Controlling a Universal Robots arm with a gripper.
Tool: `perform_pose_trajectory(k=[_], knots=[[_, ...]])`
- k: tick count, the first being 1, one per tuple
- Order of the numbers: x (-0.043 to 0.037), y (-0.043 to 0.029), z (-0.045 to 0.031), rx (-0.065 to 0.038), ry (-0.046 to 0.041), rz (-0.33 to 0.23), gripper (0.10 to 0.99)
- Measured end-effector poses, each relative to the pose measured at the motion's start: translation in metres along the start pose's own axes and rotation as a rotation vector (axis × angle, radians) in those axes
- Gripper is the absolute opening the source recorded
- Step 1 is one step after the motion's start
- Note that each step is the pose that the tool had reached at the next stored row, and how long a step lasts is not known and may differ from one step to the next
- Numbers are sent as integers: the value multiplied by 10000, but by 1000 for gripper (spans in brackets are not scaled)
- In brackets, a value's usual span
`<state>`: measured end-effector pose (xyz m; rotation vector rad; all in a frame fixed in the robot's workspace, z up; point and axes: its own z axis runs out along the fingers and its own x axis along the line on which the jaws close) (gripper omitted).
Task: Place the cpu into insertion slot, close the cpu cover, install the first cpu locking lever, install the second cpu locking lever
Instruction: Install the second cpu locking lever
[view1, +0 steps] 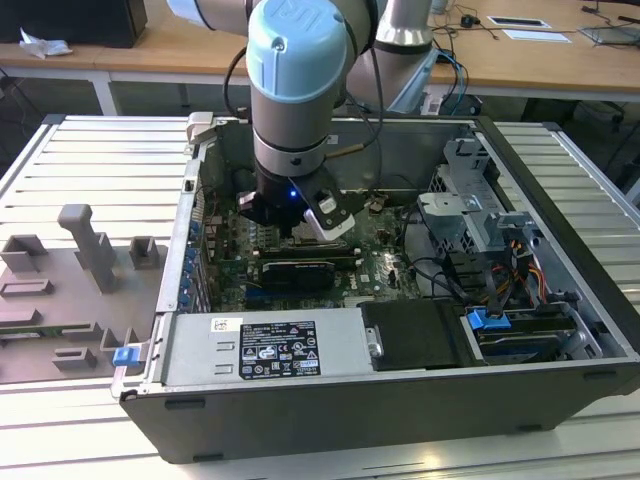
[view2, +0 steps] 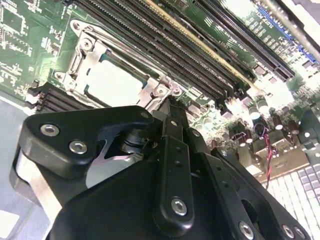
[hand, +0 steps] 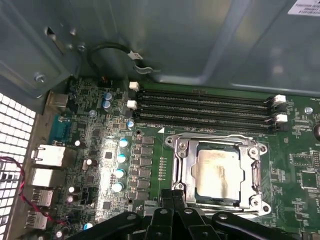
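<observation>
The cpu (hand: 220, 172) lies flat in the insertion slot (hand: 196, 196) on the green board, its silvery top showing through the cut-out of the cpu cover (hand: 183, 159), which lies down over it. A thin lever wire (hand: 215, 137) runs along the cover's side nearest the memory slots. My gripper (hand: 173, 198) is shut, its black fingertips pressed together right at the edge of the cover; nothing is visibly held. The second wrist view has the cpu (view2: 112, 80), the cover (view2: 152, 92) and the gripper (view2: 172, 107) at the socket's corner. In the exterior view the gripper (view1: 292, 232) reaches down into the case.
The open computer case (view1: 560, 250) walls in the arm. Long memory slots (hand: 205, 107) lie beside the socket, a black card (view1: 300, 272) in front of the gripper, cables and drive bays (view1: 500, 270) at the exterior view's right. Grey fixtures (view1: 85, 260) stand at its left.
</observation>
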<state>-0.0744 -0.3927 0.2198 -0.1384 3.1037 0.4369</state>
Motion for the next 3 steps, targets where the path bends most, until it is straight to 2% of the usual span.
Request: perform_pose_trajectory(k=[3], knots=[[-1, 13, -44, -1, 0, 0, 106]])
